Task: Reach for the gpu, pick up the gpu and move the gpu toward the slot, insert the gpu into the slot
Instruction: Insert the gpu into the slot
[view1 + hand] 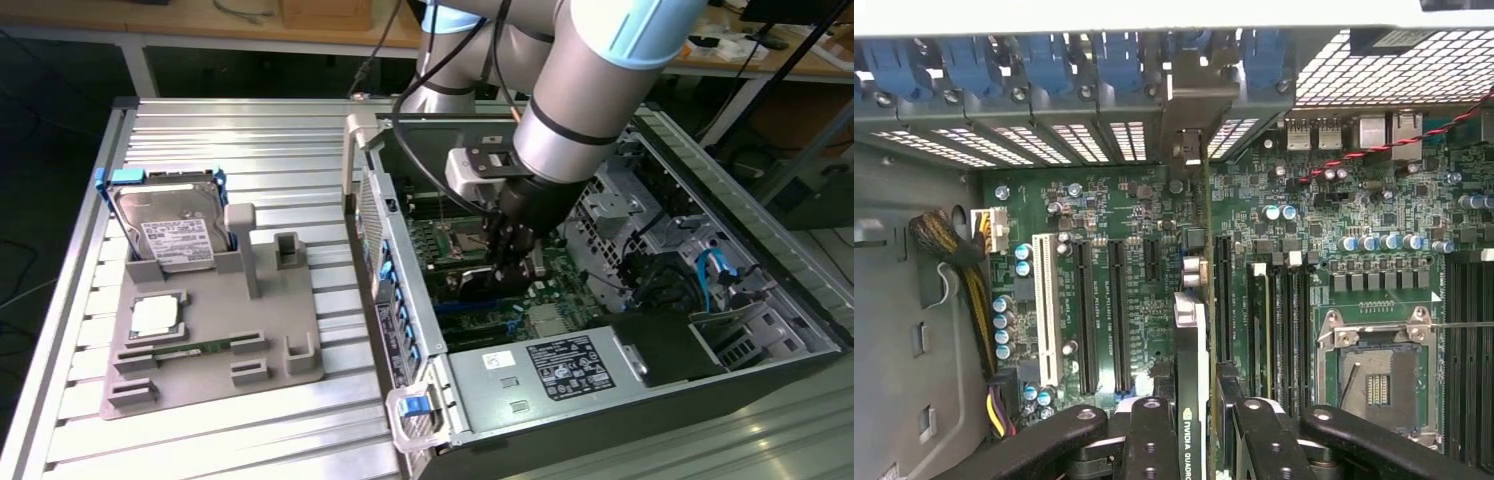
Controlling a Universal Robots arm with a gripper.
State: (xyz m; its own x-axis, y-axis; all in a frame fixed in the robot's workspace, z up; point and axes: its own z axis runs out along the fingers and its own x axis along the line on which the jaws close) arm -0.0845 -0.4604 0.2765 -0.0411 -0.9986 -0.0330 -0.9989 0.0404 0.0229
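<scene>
1. One claw (1199, 440) pinches the gpu (1191, 345) by its broad faces, a finger on each side, so the card stands on its edge and points down at the green board (1104, 205).
2. Its silver bracket (1189, 110) faces the back wall of the case, where that end has to sit.
3. The card runs the same way as the long slots on the board. I cannot tell if it touches one yet.
4. In the middle of the exterior view, the claw (514, 268) is down inside the open computer case (380, 230), right by the slot (470, 298), one of the blue strips.
5. The case holds the green board and a power box (567, 365) at the lower right.
6. At the exterior view's left, a grey tray (287, 335) holds three parts: a hard drive (167, 230) standing up, a square chip (158, 315) and a small green stick (200, 347).
</scene>
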